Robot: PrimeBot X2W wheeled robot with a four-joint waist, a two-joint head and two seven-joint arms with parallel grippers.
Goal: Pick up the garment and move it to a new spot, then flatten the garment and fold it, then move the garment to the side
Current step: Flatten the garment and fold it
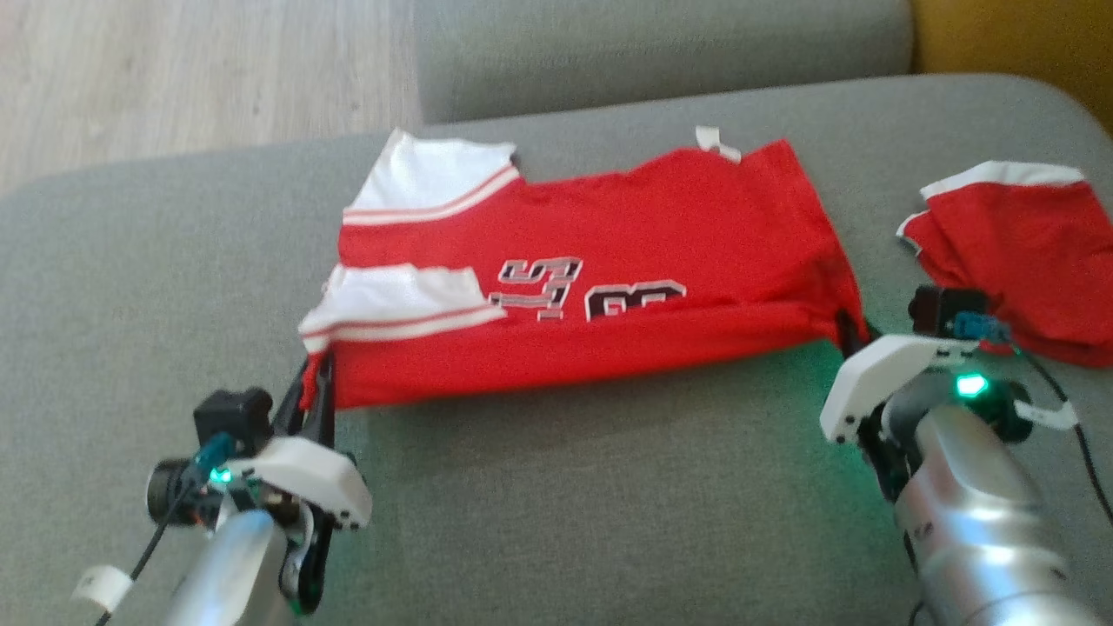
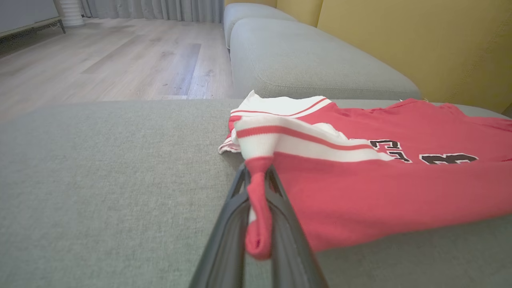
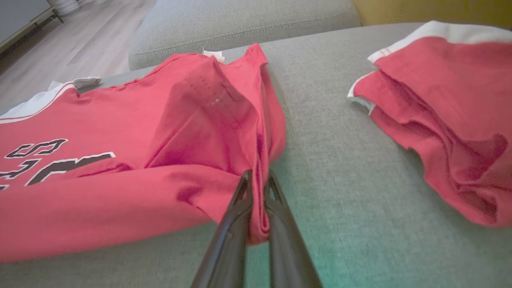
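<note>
left hand pinches the near corner of the red jersey, below its white-striped sleeve. right hand is pressed shut on the opposite near corner. the jersey lies folded on the grey sofa cushion, stretched between them. a second red garment lies apart beside the right hand.

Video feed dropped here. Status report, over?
Left end effector shut on jersey, sleeve-side corner; right end effector shut on hem-side corner. Jersey lies on sofa. Apart at right: second red garment.
</note>
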